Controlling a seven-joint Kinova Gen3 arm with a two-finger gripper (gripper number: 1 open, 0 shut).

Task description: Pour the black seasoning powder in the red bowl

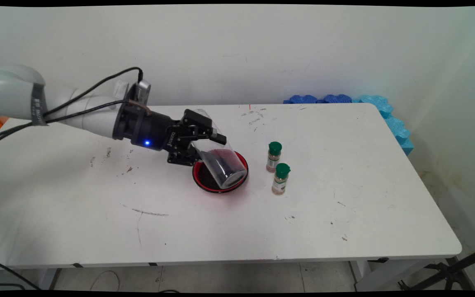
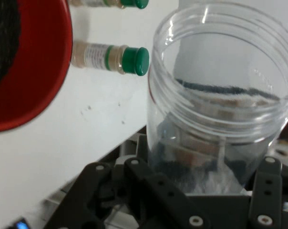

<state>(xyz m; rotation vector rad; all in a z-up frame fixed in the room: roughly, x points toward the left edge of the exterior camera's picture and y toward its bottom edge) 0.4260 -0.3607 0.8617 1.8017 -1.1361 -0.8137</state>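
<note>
My gripper point(image 1: 203, 145) is shut on a clear plastic jar point(image 1: 220, 159), which is tilted with its base down and to the right over a red bowl point(image 1: 198, 181). The bowl holds dark grains. In the hand view the jar point(image 2: 225, 119) fills the right side between the black fingers point(image 2: 151, 188), with only a thin line of dark grains inside it. The red bowl point(image 2: 44, 62) lies at the left there. Two small spice bottles with green caps point(image 1: 274, 156) point(image 1: 281, 178) stand upright just right of the bowl, and one of these spice bottles point(image 2: 110, 58) shows beside the jar's mouth.
Blue foam pieces point(image 1: 386, 111) line the table's far right corner by the wall. The white table point(image 1: 262, 231) has dark smudges and specks left of the bowl and near its front. Black cables hang from the arm at the left.
</note>
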